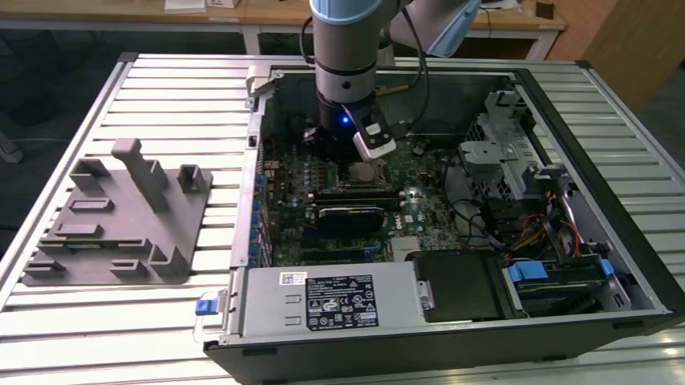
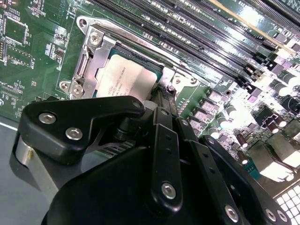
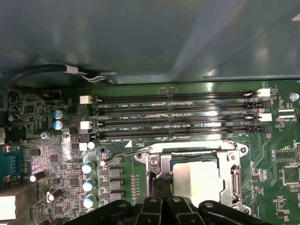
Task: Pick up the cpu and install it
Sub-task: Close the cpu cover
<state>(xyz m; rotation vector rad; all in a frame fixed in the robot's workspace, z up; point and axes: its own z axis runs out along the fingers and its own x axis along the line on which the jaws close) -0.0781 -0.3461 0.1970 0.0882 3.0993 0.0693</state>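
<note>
Presently the cpu [image 2: 124, 79] lies flat inside the socket frame [image 2: 93, 51] on the green motherboard [image 2: 28, 56]. It is a small square chip with a matt, silvery-grey metal top and a thin dark green rim along one edge. In the first wrist view its lid [image 3: 199, 180] looks pale and smooth, and bright stamped steel with screws at the corners frames it.

The fingers [image 2: 164, 122] are black, slim metal bars with screw heads. They are drawn together with nothing between them. Their tips come down at one edge of the cpu, just beside its corner. Contact cannot be confirmed.

Long dark memory slots [image 3: 173, 117] run parallel beside the socket, and a bent wire lever [image 3: 126, 154] lies between them.

In the exterior view the open case [image 1: 450, 345] rests on a ribbed metal worktop [image 1: 160, 88]. A grey plastic holder block [image 1: 118, 216] sits well apart on that view's left.
</note>
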